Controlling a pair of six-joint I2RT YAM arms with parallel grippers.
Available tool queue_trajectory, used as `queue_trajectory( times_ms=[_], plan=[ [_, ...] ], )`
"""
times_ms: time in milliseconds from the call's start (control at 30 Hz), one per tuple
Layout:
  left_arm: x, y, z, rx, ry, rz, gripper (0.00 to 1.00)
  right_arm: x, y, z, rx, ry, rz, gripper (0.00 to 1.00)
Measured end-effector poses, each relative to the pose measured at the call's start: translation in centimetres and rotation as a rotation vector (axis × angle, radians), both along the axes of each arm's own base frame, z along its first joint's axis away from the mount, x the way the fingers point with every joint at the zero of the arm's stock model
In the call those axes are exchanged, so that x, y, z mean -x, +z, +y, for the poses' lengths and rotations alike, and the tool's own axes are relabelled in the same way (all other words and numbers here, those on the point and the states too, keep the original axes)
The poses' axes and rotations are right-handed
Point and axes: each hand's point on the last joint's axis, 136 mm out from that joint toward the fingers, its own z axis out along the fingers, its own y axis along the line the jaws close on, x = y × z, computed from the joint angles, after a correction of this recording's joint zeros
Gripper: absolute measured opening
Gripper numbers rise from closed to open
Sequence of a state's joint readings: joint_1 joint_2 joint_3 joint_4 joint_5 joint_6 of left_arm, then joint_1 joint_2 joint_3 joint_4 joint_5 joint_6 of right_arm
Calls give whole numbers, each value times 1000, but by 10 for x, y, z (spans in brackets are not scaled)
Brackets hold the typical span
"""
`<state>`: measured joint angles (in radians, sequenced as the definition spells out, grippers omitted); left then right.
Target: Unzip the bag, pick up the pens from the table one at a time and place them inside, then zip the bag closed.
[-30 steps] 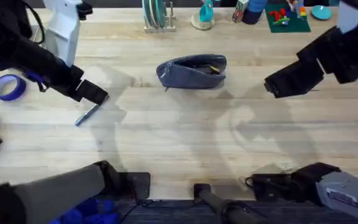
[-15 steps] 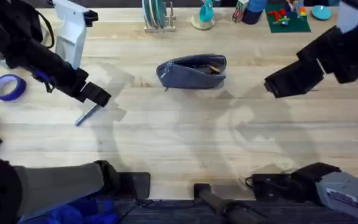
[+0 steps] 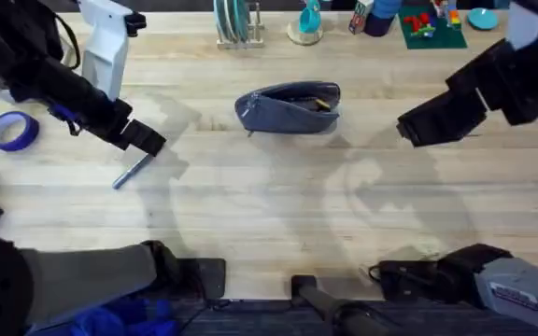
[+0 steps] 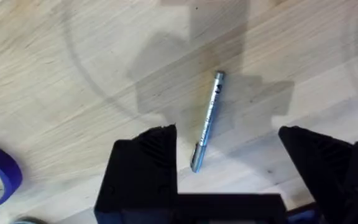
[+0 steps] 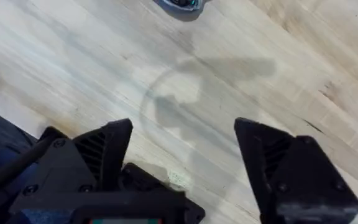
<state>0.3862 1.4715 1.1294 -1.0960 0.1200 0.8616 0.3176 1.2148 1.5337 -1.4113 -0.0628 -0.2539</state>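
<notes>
While the bag (image 3: 289,108) lies unzipped with pens inside, I hold my left gripper (image 4: 229,149) spread wide over a pen (image 4: 207,121); my right gripper (image 5: 182,140) gapes wide, empty.

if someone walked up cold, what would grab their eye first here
Probably the small blue-grey fabric pouch lying unzipped at the middle of the light wooden plank table, something yellowish showing inside. Next, the slim silver pen lying alone on the wood at the left, with the left gripper poised right over it, black fingers spread either side. The right gripper hangs open over bare wood to the pouch's right.
</notes>
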Motion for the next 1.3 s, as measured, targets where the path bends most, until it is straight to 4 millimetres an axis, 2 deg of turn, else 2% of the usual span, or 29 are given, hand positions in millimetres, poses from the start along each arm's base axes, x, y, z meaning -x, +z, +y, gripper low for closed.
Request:
queue_trajectory(
  times_ms=[167, 433, 900, 1300],
  plan=[
    [-6, 0, 7, -14, 6, -31, 993, 0, 0, 0, 0, 0, 0, 997],
    [11, -13, 22, -6, 41, 1, 994, 0, 0, 0, 0, 0, 0, 997],
    [19, -46, 18, 2, 13, 2, 985, -2, -2, 1, 3, 0, 10, 997],
    [20, -51, 17, -1, 10, -3, 949, -6, -9, 2, 13, 0, 40, 997]
  ],
)
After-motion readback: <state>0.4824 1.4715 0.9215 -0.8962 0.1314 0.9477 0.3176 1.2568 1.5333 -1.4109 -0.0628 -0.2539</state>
